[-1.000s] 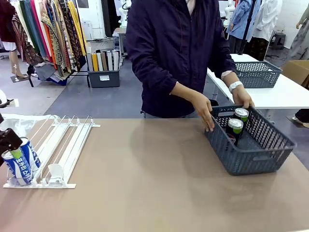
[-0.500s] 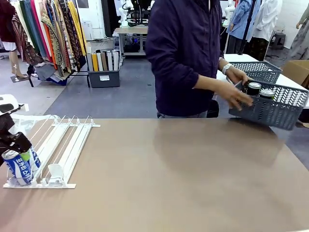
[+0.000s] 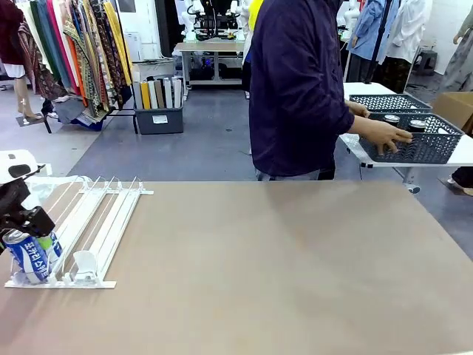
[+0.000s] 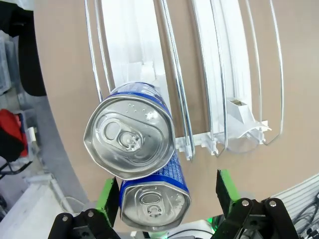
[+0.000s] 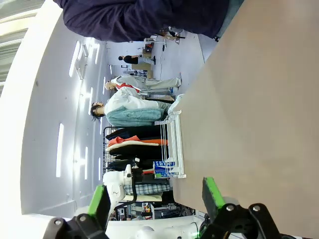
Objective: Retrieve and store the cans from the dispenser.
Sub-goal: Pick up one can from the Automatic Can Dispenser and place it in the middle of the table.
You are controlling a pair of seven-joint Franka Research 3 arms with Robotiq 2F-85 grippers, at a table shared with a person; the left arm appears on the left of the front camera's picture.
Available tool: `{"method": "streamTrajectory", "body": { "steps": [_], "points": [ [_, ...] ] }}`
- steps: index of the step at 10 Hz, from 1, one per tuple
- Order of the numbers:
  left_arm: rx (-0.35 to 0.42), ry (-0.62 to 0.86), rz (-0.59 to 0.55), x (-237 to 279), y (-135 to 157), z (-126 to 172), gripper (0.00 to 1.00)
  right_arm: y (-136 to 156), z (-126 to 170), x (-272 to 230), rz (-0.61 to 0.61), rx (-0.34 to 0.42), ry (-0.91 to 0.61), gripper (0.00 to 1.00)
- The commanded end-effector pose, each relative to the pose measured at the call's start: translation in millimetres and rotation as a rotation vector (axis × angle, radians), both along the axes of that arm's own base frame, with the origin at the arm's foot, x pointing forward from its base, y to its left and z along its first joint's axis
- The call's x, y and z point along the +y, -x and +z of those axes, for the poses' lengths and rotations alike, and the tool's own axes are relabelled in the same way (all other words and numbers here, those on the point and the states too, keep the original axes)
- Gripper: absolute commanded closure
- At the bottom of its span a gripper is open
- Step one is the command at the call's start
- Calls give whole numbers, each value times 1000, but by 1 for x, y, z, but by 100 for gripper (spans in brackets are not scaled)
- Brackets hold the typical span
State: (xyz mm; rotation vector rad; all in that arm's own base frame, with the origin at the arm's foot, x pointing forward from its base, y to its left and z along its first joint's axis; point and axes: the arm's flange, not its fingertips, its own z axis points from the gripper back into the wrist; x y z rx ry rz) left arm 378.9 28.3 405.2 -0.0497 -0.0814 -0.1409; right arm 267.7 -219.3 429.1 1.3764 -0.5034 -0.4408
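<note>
At the near left edge of the brown surface [image 3: 259, 281], the left claw [image 3: 29, 225] hangs over the near end of the dispenser [image 3: 96, 229], jaws spread wide and gripping nothing. Two blue cans [image 3: 29, 257] stand in the leftmost lane against its front stop, blue and white with white lettering. In the left wrist view both show silver tops with pull tabs. The green pads [image 4: 107, 196] flank the lower can [image 4: 155, 201]. A gap shows beside one pad; whether the other touches it I cannot tell. The upper can [image 4: 130, 137] overlaps the lower and hides part of its side.

The dispenser is a low white rack of wire rails and plastic tracks running away from the near edge. The right claw [image 5: 155, 199] is also wide, with only the background of the room between its pads.

Far right, a person's hand [image 3: 388, 137] rests on a dark grey basket [image 3: 429, 151] on a white surface [image 3: 462, 157]. It holds black cans [image 3: 392, 119] that are small and mostly hidden by its wall.
</note>
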Motion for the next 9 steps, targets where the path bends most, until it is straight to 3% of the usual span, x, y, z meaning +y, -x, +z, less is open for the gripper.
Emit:
{"method": "streamTrajectory", "body": {
  "steps": [1,2,3,9],
  "points": [
    [2,-33,28,-3,33,-20,27,0,3,0,1,-2,-8,0],
    [10,-35,22,-2,33,-20,86,0,3,0,1,-2,-8,0],
    [21,-40,16,-3,33,-20,100,0,3,0,1,-2,-8,0],
    [22,-53,9,-3,32,-15,100,0,3,0,1,-2,-8,0]
  ]
}}
